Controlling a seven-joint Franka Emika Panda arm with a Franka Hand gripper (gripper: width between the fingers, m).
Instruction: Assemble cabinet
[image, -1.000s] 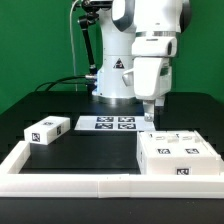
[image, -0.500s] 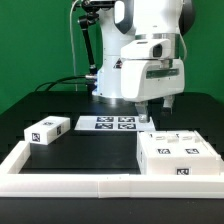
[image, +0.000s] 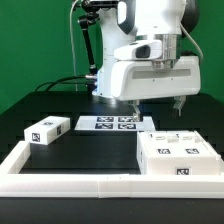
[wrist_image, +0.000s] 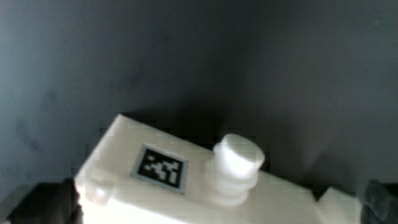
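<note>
The gripper (image: 158, 102), seemingly open and empty, hovers near the cabinet (image: 178, 155); a skewed descent could knock it askew.

1. Tabletop (wrist_image: 178, 50): a dark, matt surface that fills most of the frame and is slightly blurred.
2. Cabinet (wrist_image: 121, 145): a white block seen from above at an angle, with one corner jutting out over the dark surface.
3. Tag (wrist_image: 164, 167): a small black-and-white square lying flat on the block's upper face.
4. Peg (wrist_image: 237, 165): a short white cylinder standing upright, just beside the tag.
5. Dark shapes (wrist_image: 45, 205): blurred masses on either side of the block, too indistinct to identify.
</note>
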